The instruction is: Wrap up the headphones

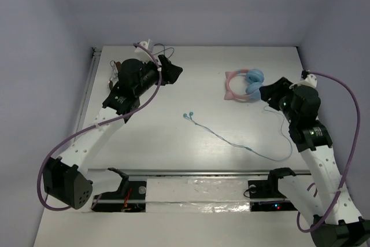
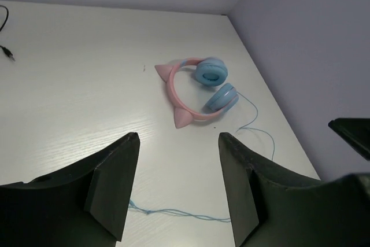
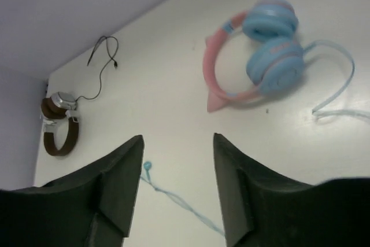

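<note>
Top external: pink cat-eared headphones with blue cups point(image 1: 254, 77) lie far right, their thin blue cable point(image 1: 231, 142) sprawled loose. Right gripper point(image 1: 267, 93) hovers beside them, left gripper point(image 1: 173, 70) well apart; both gape empty. I judge wrapping unstarted; next I'd pinch the cable.

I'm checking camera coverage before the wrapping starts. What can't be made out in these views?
Top view: brown headphones mostly hidden behind the left arm.
Top view: cable tip too small to identify.
Left wrist view: cable passes behind both fingers.
Right wrist view: cable cut off by the right edge.
</note>
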`<state>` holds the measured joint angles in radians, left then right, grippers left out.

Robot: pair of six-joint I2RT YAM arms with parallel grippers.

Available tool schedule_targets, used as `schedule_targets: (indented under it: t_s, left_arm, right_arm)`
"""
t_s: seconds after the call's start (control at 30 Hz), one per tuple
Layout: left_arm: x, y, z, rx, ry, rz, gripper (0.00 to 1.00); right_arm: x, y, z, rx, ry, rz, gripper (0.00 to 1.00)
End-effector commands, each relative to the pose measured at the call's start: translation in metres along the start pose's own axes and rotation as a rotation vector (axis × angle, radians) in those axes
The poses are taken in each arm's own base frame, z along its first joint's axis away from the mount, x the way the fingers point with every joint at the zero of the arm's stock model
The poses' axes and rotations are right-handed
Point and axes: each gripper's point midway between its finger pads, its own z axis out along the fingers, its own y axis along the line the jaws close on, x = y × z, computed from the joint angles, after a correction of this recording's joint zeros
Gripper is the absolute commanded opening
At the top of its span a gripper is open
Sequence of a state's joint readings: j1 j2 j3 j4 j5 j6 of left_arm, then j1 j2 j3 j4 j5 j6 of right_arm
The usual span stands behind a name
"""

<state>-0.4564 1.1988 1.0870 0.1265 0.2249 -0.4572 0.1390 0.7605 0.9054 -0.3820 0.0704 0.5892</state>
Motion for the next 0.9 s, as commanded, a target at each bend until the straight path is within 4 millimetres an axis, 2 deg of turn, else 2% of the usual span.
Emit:
schedule_targets:
  t_s: [0.0,0.03,0.13,0.17,0.2,0.23,0.27,0.33,0.37,0.4,0.43,0.47,0.5,0.53,0.57,0.6,0.63,0.67,0.7,0.73,0.77,0.8,0.83,0.87]
  left_arm:
    - [-0.017,-0.001,0.006,-0.022,-0.042,-0.022,0.54]
    - [-0.016,0.002,0.008,-0.035,-0.043,-0.029,0.53]
    - [-0.007,0.004,0.021,-0.046,-0.023,-0.048,0.36]
    - [-0.007,0.003,0.026,-0.056,-0.02,-0.049,0.29]
    - [0.01,0.003,0.039,-0.079,0.025,-0.048,0.12]
    - [0.018,0.014,0.044,-0.159,0.046,-0.028,0.02]
    - [0.014,0.01,0.05,-0.178,0.043,-0.014,0.0]
    - [0.035,0.017,0.064,-0.267,0.067,0.023,0.0]
    - [0.037,0.018,0.069,-0.286,0.062,0.039,0.0]
    - [0.048,0.03,0.079,-0.327,0.08,0.047,0.0]
    - [0.058,0.037,0.081,-0.375,0.11,0.059,0.0]
    - [0.054,0.037,0.088,-0.391,0.105,0.053,0.0]
    - [0.062,0.038,0.094,-0.402,0.128,0.063,0.0]
    - [0.08,0.053,0.104,-0.448,0.177,0.083,0.0]
    - [0.076,0.04,0.114,-0.433,0.168,0.094,0.0]
    - [0.094,0.046,0.124,-0.454,0.203,0.125,0.0]
    - [0.096,0.045,0.13,-0.466,0.203,0.141,0.0]
    - [0.092,0.028,0.14,-0.436,0.187,0.147,0.0]
    - [0.109,0.033,0.152,-0.444,0.218,0.166,0.0]
    - [0.103,0.015,0.163,-0.409,0.203,0.165,0.0]
    - [0.106,0.014,0.172,-0.405,0.211,0.168,0.0]
    - [0.114,0.002,0.179,-0.387,0.221,0.181,0.02]
    - [0.135,0.011,0.19,-0.423,0.25,0.23,0.05]
    - [0.125,-0.003,0.201,-0.406,0.216,0.241,0.04]
  right_arm:
    - [0.001,-0.014,-0.009,0.058,-0.024,-0.006,0.54]
    - [0.0,-0.01,-0.014,0.034,-0.031,-0.001,0.3]
    - [0.006,0.004,-0.019,-0.051,-0.002,0.017,0.05]
    - [0.003,0.012,-0.02,-0.089,-0.01,0.027,0.05]
    - [0.008,0.023,-0.023,-0.149,0.019,0.034,0.05]
    - [0.009,0.03,-0.024,-0.183,0.031,0.036,0.07]
    - [0.01,0.037,-0.022,-0.217,0.049,0.037,0.09]
    - [0.011,0.046,-0.023,-0.252,0.072,0.041,0.08]
    - [0.009,0.045,-0.023,-0.243,0.065,0.045,0.03]
    - [0.005,0.039,-0.022,-0.211,0.041,0.042,0.0]
    - [0.0,0.037,-0.023,-0.194,0.022,0.037,0.0]
    - [-0.004,0.034,-0.024,-0.177,0.003,0.026,0.0]
    - [-0.009,0.032,-0.027,-0.167,-0.02,0.023,0.0]
    - [-0.011,0.028,-0.026,-0.145,-0.036,0.023,0.0]
    - [-0.01,0.027,-0.025,-0.141,-0.035,0.023,0.0]
    - [-0.008,0.028,-0.024,-0.151,-0.026,0.024,0.0]
    - [-0.005,0.028,-0.021,-0.152,-0.016,0.023,0.0]
    - [-0.004,0.029,-0.02,-0.158,-0.015,0.028,0.0]
    - [-0.001,0.026,-0.018,-0.154,-0.01,0.029,0.0]
    - [0.0,0.029,-0.018,-0.163,-0.015,0.025,0.0]
    - [0.0,0.027,-0.018,-0.158,-0.019,0.022,0.0]
    - [0.0,0.026,-0.017,-0.15,-0.021,0.022,0.0]
    - [-0.001,0.025,-0.016,-0.144,-0.024,0.021,0.0]
    - [-0.001,0.025,-0.016,-0.145,-0.023,0.022,0.0]
